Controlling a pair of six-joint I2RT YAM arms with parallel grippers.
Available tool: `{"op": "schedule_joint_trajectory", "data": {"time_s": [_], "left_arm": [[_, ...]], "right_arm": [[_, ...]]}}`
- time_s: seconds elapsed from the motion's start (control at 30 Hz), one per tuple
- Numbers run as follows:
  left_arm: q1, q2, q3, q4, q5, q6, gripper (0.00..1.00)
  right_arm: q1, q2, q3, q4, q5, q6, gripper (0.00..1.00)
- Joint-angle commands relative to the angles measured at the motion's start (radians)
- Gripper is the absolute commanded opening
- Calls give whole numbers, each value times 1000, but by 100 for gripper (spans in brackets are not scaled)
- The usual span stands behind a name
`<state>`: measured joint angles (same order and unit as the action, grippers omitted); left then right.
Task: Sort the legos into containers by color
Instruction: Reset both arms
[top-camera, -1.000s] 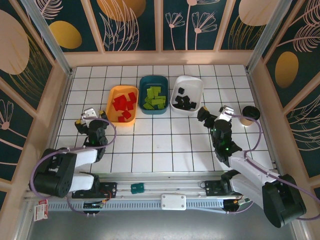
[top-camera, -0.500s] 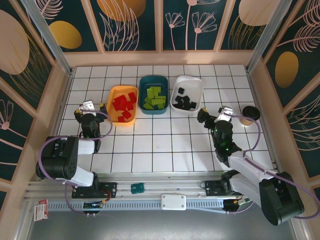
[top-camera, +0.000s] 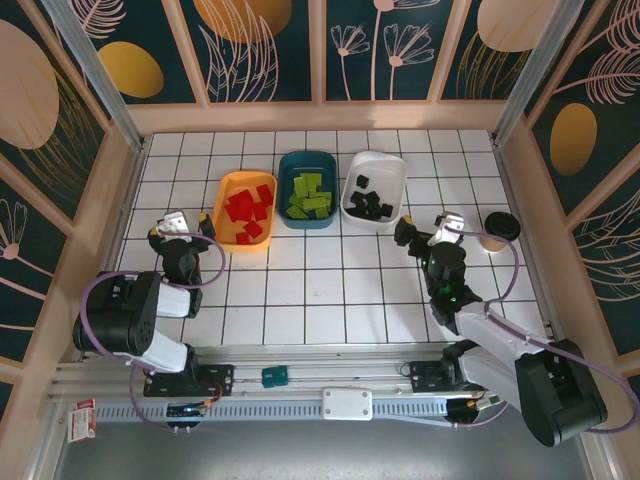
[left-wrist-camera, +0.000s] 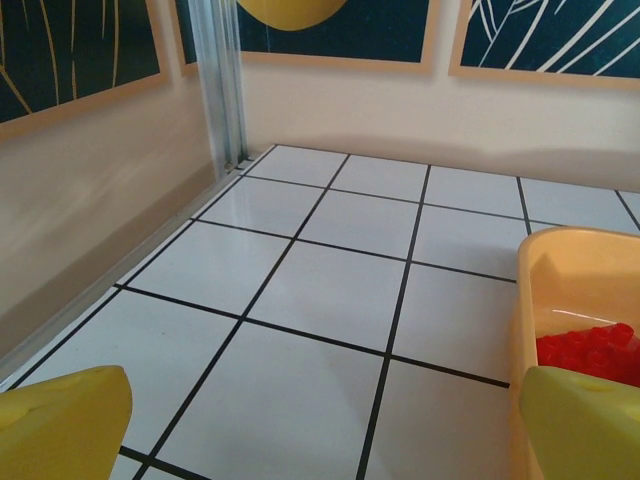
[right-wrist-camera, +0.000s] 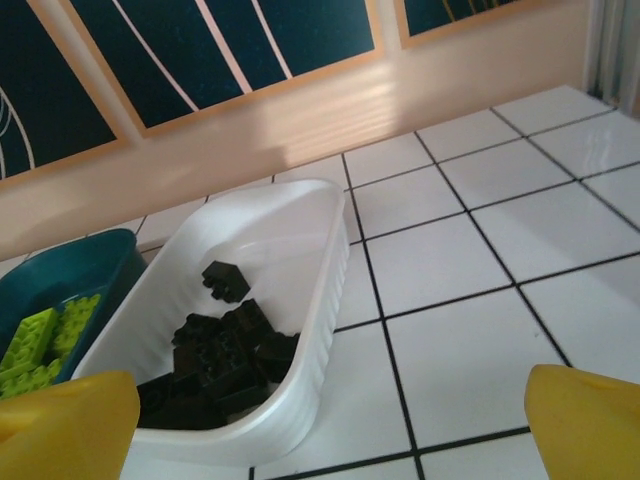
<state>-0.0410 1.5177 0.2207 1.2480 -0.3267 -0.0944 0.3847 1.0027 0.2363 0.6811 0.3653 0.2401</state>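
Legos (top-camera: 250, 200) lie sorted by color in three trays ahead of your grippers. Left gripper (top-camera: 182, 228) is released, yellow fingers (left-wrist-camera: 62, 420) spread wide over white tile (left-wrist-camera: 330, 290), just left of the orange-yellow tray (top-camera: 228, 185) holding the red bricks (top-camera: 249, 210). Right gripper (top-camera: 428, 230) is released as well, jaws wide, near the right corner of the white tray (top-camera: 388, 165) with the black bricks (top-camera: 368, 206). Between those two trays sits the dark teal tray (top-camera: 286, 165) with lime green bricks (top-camera: 309, 195). A black-lidded cup (top-camera: 499, 226) stands right of your right gripper.

No words or numbers can be read; the small red-and-white tag (top-camera: 79, 420) is too blurred to make out.
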Motion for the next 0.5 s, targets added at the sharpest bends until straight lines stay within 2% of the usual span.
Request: {"op": "schedule_joint_trajectory", "data": {"time_s": [0.0, 0.1, 0.17, 0.23, 0.37, 0.47], "left_arm": [[2, 0, -4, 57, -17, -23, 99], [2, 0, -4, 58, -16, -21, 99], [2, 0, -4, 59, -17, -22, 99], [1, -1, -4, 58, -16, -21, 99], [1, 0, -3, 57, -16, -21, 99], [1, 0, -3, 57, -16, -21, 99]], "right_arm": [[-25, 17, 36, 26, 113, -117, 99], [-104, 36, 9, 82, 153, -149, 99], [-172, 49, -16, 141, 96, -205, 99], [-219, 70, -58, 249, 102, -222, 99], [-348, 203, -98, 461, -80, -188, 99], [-377, 351, -89, 603, -163, -197, 99]]}}
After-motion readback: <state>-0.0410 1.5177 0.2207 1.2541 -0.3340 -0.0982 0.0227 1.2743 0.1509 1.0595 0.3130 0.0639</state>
